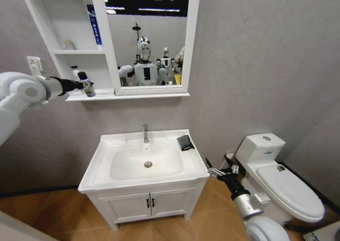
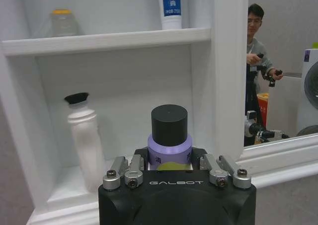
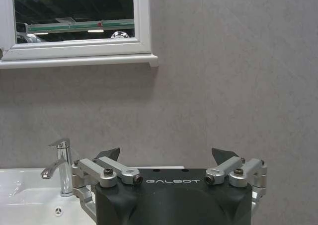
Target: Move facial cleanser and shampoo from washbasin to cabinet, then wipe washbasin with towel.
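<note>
My left gripper (image 1: 86,85) (image 2: 171,164) is shut on a purple bottle with a black cap (image 2: 169,141) (image 1: 89,90). It holds the bottle upright at the front of the lowest compartment of the cabinet (image 1: 74,52) (image 2: 104,40). A white bottle with a black top (image 2: 85,144) (image 1: 75,71) stands inside that compartment, to one side. I cannot tell which bottle is the shampoo and which the facial cleanser. The dark towel (image 1: 185,142) lies on the washbasin's (image 1: 106,148) (image 3: 20,197) back right corner. My right gripper (image 1: 217,172) (image 3: 166,158) hangs open and empty, low beside the vanity's right side.
The chrome tap (image 1: 145,133) (image 3: 62,165) stands at the back of the bowl. A toothpaste tube (image 2: 170,6) and a small jar (image 2: 63,22) occupy the shelf above. The white toilet (image 1: 281,180) stands close to my right arm. The mirror panel (image 1: 149,39) fills the cabinet's right part.
</note>
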{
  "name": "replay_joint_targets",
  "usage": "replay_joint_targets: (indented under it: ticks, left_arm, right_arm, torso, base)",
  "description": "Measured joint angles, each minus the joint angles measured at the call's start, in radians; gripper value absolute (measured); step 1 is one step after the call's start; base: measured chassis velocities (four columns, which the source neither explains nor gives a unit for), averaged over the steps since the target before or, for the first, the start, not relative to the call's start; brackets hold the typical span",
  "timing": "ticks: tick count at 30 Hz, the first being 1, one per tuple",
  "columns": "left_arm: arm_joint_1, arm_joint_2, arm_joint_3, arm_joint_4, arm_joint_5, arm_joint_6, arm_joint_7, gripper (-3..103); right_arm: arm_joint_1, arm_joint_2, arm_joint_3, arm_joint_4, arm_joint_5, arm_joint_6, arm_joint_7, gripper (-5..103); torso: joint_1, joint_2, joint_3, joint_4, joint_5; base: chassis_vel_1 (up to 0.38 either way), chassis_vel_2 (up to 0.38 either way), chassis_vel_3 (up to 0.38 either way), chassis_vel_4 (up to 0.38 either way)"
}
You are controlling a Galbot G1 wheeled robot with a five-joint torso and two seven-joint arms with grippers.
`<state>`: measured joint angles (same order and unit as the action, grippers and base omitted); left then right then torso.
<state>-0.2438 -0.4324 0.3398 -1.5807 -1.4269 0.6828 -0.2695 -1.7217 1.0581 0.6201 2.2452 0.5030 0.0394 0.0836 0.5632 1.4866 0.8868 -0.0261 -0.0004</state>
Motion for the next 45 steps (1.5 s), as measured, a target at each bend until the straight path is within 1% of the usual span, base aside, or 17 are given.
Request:
replay_joint_targets:
  ticks: [2,5,6,8,9,12,14,15,17,18,21,22,25,32,38,40,45]
  left_arm:
    - [-0.083,-0.059,0.072,0.060,0.026,0.000,0.016,43]
    - [-0.170,-0.122,0.143,0.145,0.062,0.003,0.045,43]
    - [-0.170,-0.122,0.143,0.145,0.062,0.003,0.045,43]
    - [-0.218,-0.142,0.186,0.200,0.093,0.010,0.086,43]
    - [-0.218,-0.142,0.186,0.200,0.093,0.010,0.086,43]
    - [-0.251,-0.152,0.223,0.248,0.105,0.012,0.109,43]
    - [-0.288,-0.164,0.266,0.306,0.120,0.013,0.140,43]
    - [-0.288,-0.164,0.266,0.306,0.120,0.013,0.140,43]
    - [-0.317,-0.174,0.307,0.348,0.133,0.014,0.172,43]
    - [-0.317,-0.174,0.307,0.348,0.133,0.014,0.172,43]
    - [-0.350,-0.200,0.359,0.403,0.149,0.013,0.210,43]
    - [-0.350,-0.200,0.359,0.403,0.149,0.013,0.210,43]
    - [-0.360,-0.230,0.383,0.453,0.174,0.010,0.234,43]
    - [-0.367,-0.259,0.400,0.490,0.192,0.013,0.257,43]
    - [-0.367,-0.276,0.401,0.505,0.185,0.026,0.247,43]
    - [-0.360,-0.279,0.401,0.507,0.166,0.030,0.231,43]
    - [-0.341,-0.279,0.398,0.514,0.163,0.028,0.224,43]
  right_arm:
    - [0.009,-0.006,0.000,-0.003,0.005,-0.004,0.002,100]
    - [0.016,-0.008,0.004,-0.009,0.010,-0.004,0.004,100]
    - [0.016,-0.008,0.004,-0.009,0.010,-0.004,0.004,100]
    - [0.018,-0.005,0.005,-0.014,0.012,-0.004,0.004,100]
    - [0.018,-0.005,0.005,-0.014,0.012,-0.004,0.004,100]
    - [0.020,0.000,0.005,-0.020,0.012,-0.002,0.003,100]
    - [0.027,0.004,0.003,-0.030,0.012,0.001,0.002,100]
    - [0.027,0.004,0.003,-0.030,0.012,0.001,0.002,100]
    - [0.037,0.002,-0.001,-0.037,0.013,0.002,0.002,100]
    - [0.037,0.002,-0.001,-0.037,0.013,0.002,0.002,100]
    - [0.052,-0.005,-0.003,-0.044,0.019,0.002,0.002,100]
    - [0.052,-0.005,-0.003,-0.044,0.019,0.002,0.002,100]
    - [0.057,-0.005,-0.002,-0.050,0.021,0.002,0.002,100]
    - [0.052,-0.002,0.006,-0.062,0.023,0.010,-0.004,100]
    - [0.057,-0.002,0.005,-0.066,0.024,0.012,-0.005,100]
    - [0.060,-0.003,0.005,-0.068,0.025,0.012,-0.005,100]
    - [0.060,-0.005,0.005,-0.070,0.027,0.012,-0.005,100]
  torso:
    - [0.000,0.000,0.000,-0.0004,0.0005]
    - [0.000,0.000,0.000,-0.0009,0.0008]
    - [0.000,0.000,0.000,-0.0009,0.0008]
    - [0.001,0.000,0.000,-0.0008,0.0007]
    - [0.001,0.000,0.000,-0.0008,0.0007]
    - [0.000,0.000,0.000,-0.0002,0.0005]
    - [0.000,0.000,0.000,0.0000,0.0002]
    - [0.000,0.000,0.000,0.0000,0.0002]
    - [0.000,0.000,0.000,0.0000,0.0001]
    - [0.000,0.000,0.000,0.0000,0.0001]
    - [0.000,0.000,0.000,-0.0001,0.0004]
    - [0.000,0.000,0.000,-0.0001,0.0004]
    - [0.000,0.000,0.000,-0.0002,0.0004]
    - [0.000,0.000,0.000,-0.0002,0.0004]
    - [0.000,0.000,0.000,-0.0003,0.0004]
    - [0.000,0.000,0.000,-0.0003,0.0004]
    - [0.000,0.000,0.000,-0.0003,0.0002]
  base:
    - [0.000,0.000,0.000,0.000]
    - [0.000,0.000,0.000,0.000]
    - [0.000,0.000,0.000,0.000]
    - [0.000,0.000,0.000,0.000]
    - [0.000,0.000,0.000,0.000]
    - [0.000,0.000,0.000,0.000]
    - [0.000,0.000,0.000,0.000]
    - [0.000,0.000,0.000,0.000]
    - [0.000,0.000,0.000,0.000]
    - [0.000,0.000,0.000,0.000]
    - [0.000,0.000,0.000,0.000]
    - [0.000,0.000,0.000,0.000]
    - [0.000,0.000,0.000,0.000]
    - [0.000,0.000,0.000,0.000]
    - [0.000,0.000,0.000,0.000]
    - [0.000,0.000,0.000,0.000]
    - [0.000,0.000,0.000,0.000]
